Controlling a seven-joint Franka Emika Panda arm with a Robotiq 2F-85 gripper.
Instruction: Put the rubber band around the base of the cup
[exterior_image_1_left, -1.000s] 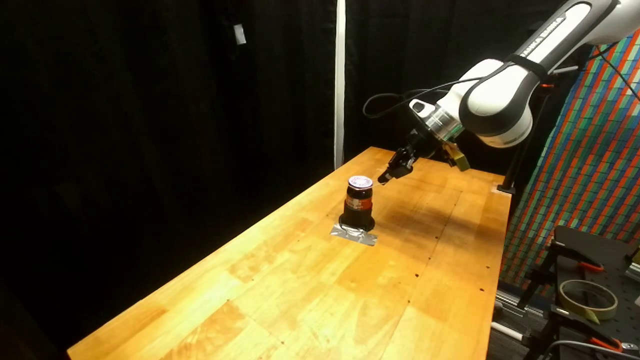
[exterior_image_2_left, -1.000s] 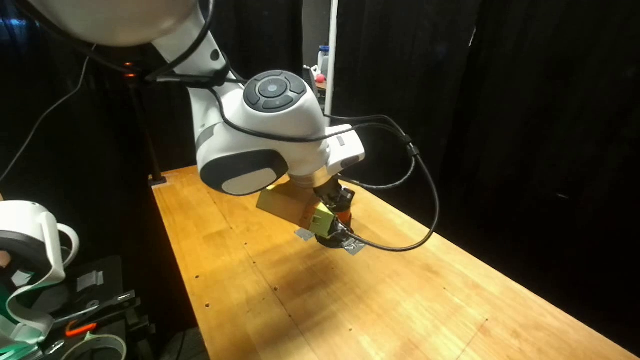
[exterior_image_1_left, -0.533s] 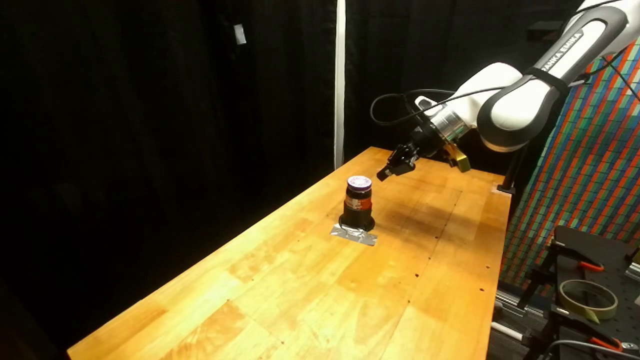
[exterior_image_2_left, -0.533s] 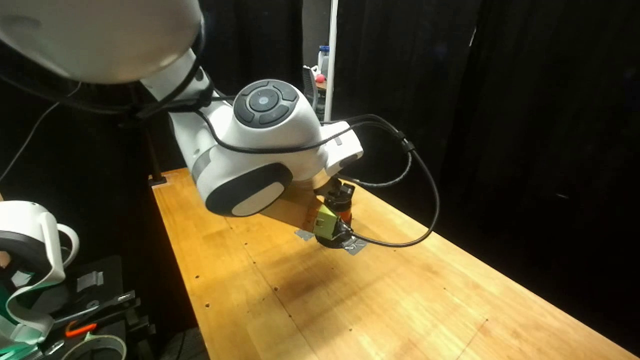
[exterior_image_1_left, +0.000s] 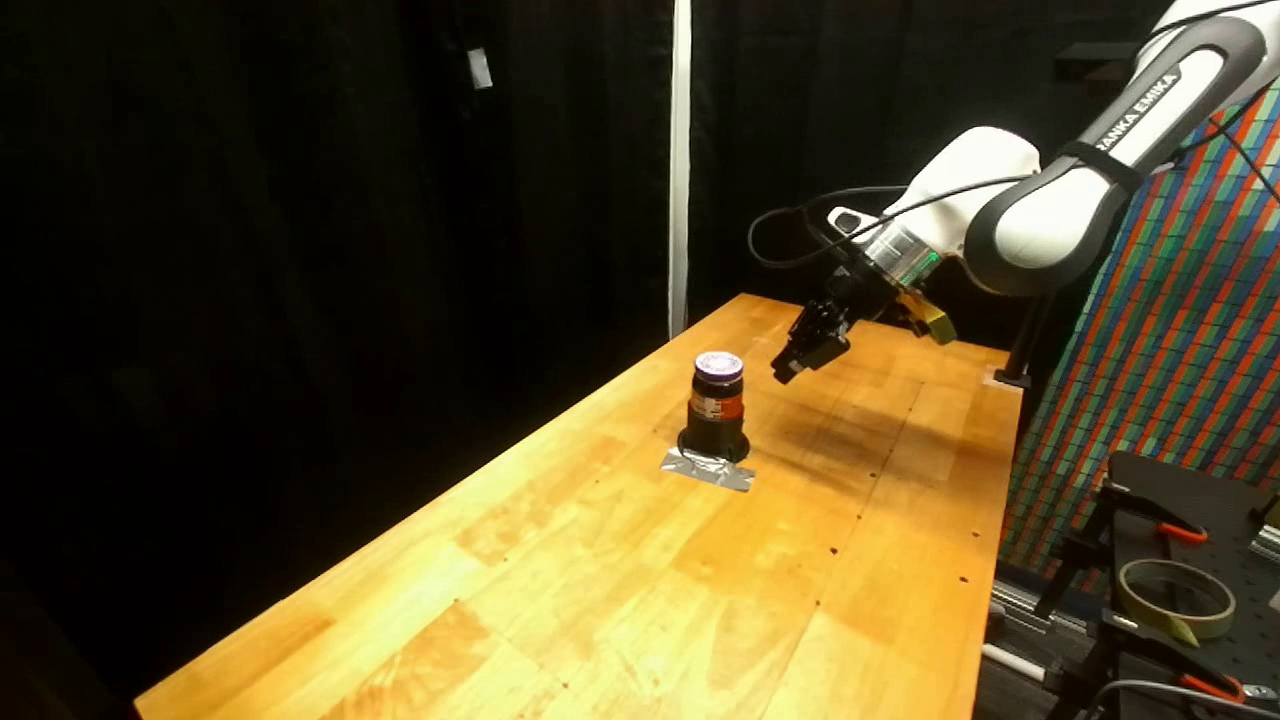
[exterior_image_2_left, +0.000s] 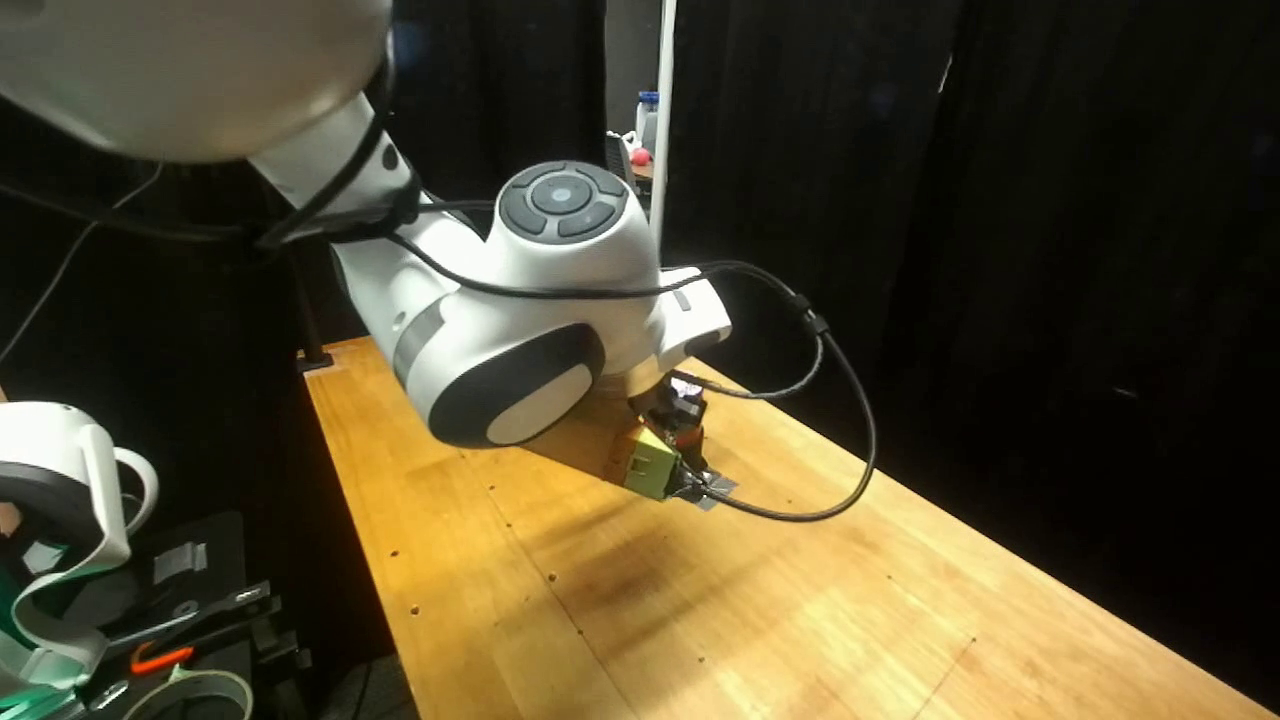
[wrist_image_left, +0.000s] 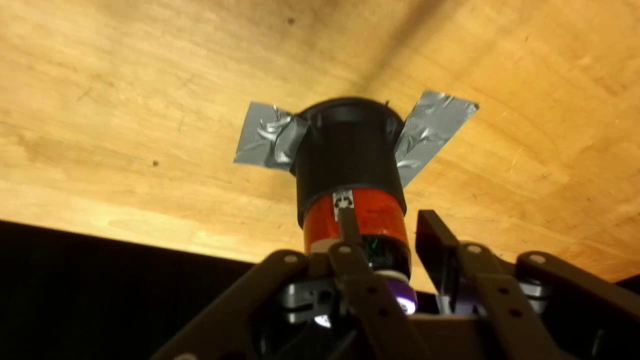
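Observation:
The cup, a dark jar with an orange label and a purple-and-white lid, stands upright in a black holder on the table in both exterior views and in the wrist view. A pale ring shows just under its lid; I cannot tell whether this is the rubber band. No other rubber band shows. My gripper is beside the jar, apart from it, near lid height and tilted downward. In the wrist view the gripper has its fingers apart with nothing between them; one finger overlaps the jar in view.
Silver tape fixes the black holder to the wooden table. A yellow-green camera box and a looping cable hang from the wrist. A side cart with a tape roll stands off the table edge.
The thin pale line between fingertips and lid has gone, and the lid's purple side now shows. My gripper moved back from the jar, then slightly lower.

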